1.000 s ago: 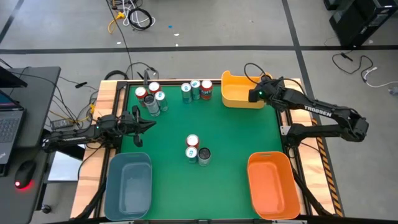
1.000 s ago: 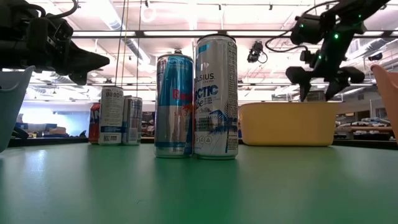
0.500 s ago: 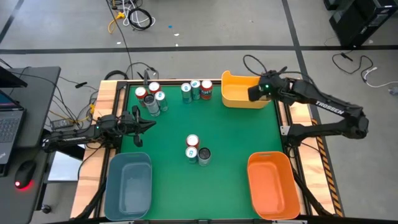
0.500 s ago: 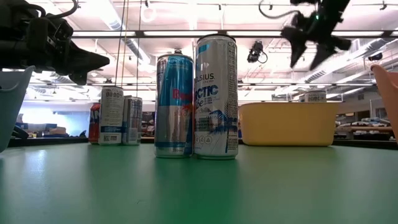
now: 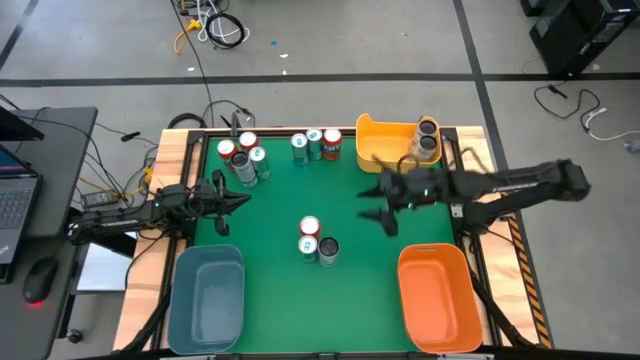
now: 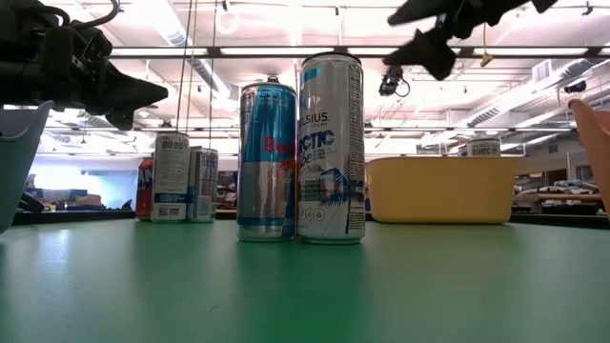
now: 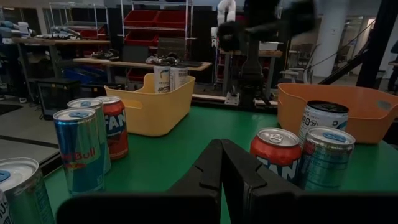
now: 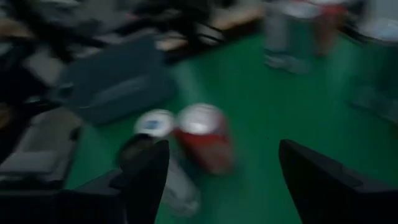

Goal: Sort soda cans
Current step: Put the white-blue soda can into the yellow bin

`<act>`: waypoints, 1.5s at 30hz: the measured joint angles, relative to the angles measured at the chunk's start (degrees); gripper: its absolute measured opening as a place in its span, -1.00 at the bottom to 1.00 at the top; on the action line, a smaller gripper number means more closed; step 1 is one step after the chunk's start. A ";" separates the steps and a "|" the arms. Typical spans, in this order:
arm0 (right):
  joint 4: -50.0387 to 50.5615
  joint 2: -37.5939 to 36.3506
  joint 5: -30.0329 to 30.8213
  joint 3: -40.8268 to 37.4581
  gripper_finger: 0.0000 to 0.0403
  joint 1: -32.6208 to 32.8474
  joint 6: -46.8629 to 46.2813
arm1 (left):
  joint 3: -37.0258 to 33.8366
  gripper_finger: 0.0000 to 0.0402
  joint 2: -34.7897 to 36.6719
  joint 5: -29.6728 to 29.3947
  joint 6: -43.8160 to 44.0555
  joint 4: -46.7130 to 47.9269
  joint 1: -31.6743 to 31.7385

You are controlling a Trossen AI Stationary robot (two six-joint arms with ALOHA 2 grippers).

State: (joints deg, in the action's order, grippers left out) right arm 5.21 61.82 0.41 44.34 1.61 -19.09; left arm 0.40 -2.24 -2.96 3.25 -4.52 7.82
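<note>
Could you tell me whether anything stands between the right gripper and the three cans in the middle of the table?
Nothing visible does. The right gripper, open, hangs above bare green table beside the middle cluster of cans, with only open mat between them. The yellow bin lies behind it.

Grey floor (image 5: 400, 40), cables (image 5: 215, 28); laptop desk (image 5: 35, 180); red shelving (image 7: 158, 18).

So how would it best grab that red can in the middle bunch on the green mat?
Probably from straight above, pinching the round wall just under the rim. The red can stands upright with the teal-blue can and the dark can packed against its near side, so only its top and far side are free. The open right gripper hovers nearby.
</note>
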 joint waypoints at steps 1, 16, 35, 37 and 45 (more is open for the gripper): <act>-5.06 1.12 0.71 -1.77 0.42 1.84 0.68 | 0.00 -0.95 0.02 0.00 0.00 -0.12 -0.01; -24.90 22.26 7.21 1.79 0.30 12.08 1.44 | 0.00 -0.95 0.02 0.00 0.02 -0.30 0.01; -19.12 30.12 11.95 6.28 0.82 14.17 3.87 | 0.00 -0.95 -0.02 0.03 0.23 0.32 0.00; -19.74 30.79 11.95 6.30 0.77 14.18 3.78 | 0.00 -0.95 -0.02 0.04 0.39 0.34 0.00; -19.09 30.97 12.04 6.27 0.42 14.22 2.41 | 0.00 -0.95 -0.02 0.02 0.35 0.25 -0.01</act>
State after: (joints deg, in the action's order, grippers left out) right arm -13.88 92.79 12.45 50.61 15.84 -16.68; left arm 0.40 -2.26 -2.94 3.60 -4.27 7.82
